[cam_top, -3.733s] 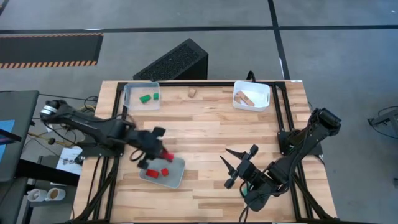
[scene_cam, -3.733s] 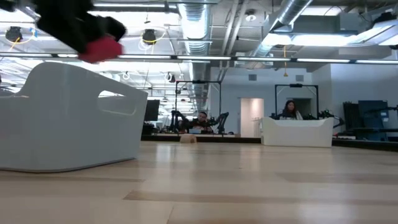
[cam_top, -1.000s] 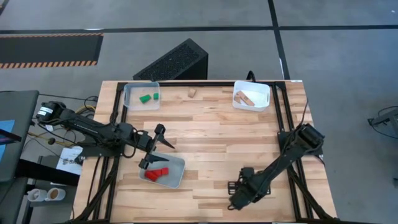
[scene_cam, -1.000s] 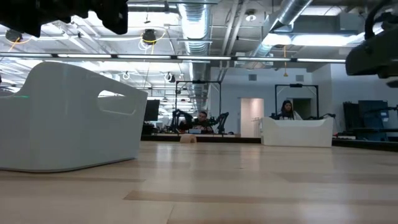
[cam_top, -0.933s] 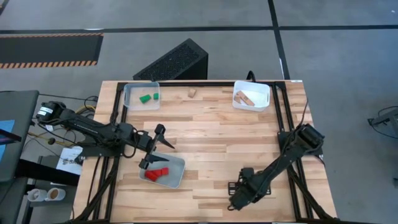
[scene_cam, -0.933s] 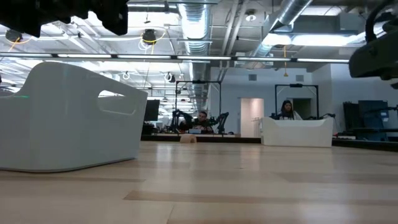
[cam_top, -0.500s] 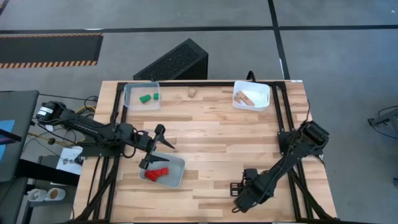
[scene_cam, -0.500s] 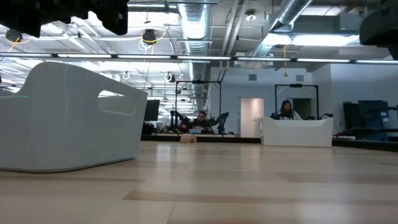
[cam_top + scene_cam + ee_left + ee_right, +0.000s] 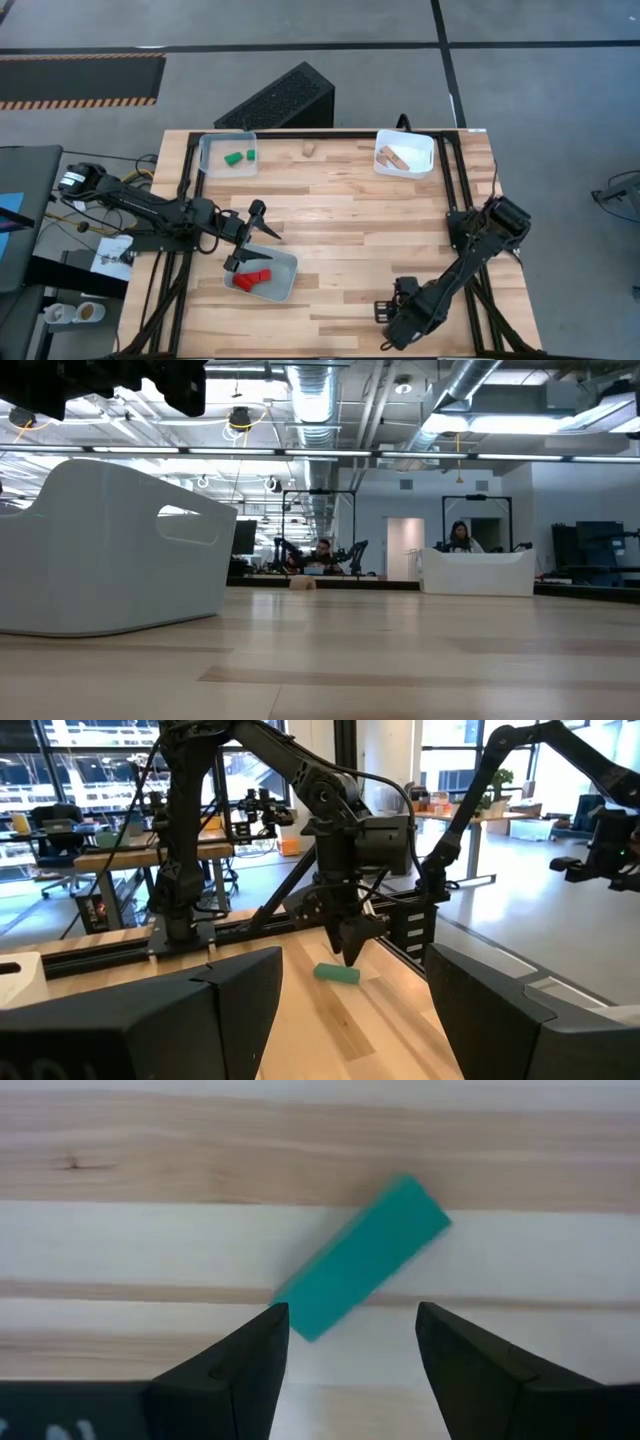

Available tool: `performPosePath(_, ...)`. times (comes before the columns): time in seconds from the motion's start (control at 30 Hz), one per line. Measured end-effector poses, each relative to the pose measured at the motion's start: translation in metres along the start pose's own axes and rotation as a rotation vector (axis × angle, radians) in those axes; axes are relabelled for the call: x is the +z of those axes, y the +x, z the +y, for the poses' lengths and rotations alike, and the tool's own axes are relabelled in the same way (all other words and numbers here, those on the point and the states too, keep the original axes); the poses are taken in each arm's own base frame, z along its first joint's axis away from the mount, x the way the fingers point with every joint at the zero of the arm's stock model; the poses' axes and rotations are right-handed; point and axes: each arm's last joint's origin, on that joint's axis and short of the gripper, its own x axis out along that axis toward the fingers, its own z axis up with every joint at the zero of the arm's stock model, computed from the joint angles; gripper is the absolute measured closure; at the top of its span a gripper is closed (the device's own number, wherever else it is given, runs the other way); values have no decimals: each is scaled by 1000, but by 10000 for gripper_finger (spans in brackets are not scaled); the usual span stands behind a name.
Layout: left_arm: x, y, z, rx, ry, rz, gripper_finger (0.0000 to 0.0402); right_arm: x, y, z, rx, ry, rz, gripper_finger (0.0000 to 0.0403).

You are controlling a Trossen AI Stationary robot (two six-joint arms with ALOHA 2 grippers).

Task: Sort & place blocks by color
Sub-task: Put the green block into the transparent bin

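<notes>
A green bar block (image 9: pixel 360 1270) lies flat on the table near its near edge, also seen in the left wrist view as the green block (image 9: pixel 338 973). My right gripper (image 9: pixel 350 1330) points down over it, open, one finger on each side of the block's near end and apart from it. In the high view the right gripper (image 9: pixel 392 320) hides the block. My left gripper (image 9: pixel 253 238) waits open and empty over the far edge of the tray (image 9: pixel 285 268) that holds the red blocks (image 9: pixel 253 279).
A tray (image 9: pixel 214 160) with green blocks (image 9: pixel 238 156) sits at the far left, and a white tray (image 9: pixel 424 152) with light wood blocks (image 9: pixel 394 157) at the far right. One light wood block (image 9: pixel 310 148) lies between them. The table's middle is bare wood.
My right gripper has moved far down and toward the table's near edge and right side, and the arm has left the top right of the low view. The left arm has moved up.
</notes>
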Motion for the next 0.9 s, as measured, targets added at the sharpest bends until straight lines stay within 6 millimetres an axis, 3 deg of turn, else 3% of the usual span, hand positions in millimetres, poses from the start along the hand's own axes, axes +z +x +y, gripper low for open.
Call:
performPosePath(0.33, 0, 0, 0, 0, 0, 4, 166, -9, 44, 11, 32, -27, -69, 167)
performPosePath(0.6, 0, 0, 0, 0, 3, -1, 166, 5, 38, 17, 22, -72, -130, 194)
performPosePath(0.9, 6, 0, -1, -27, -6, -63, 166, 24, 39, 31, -22, -262, -129, 324)
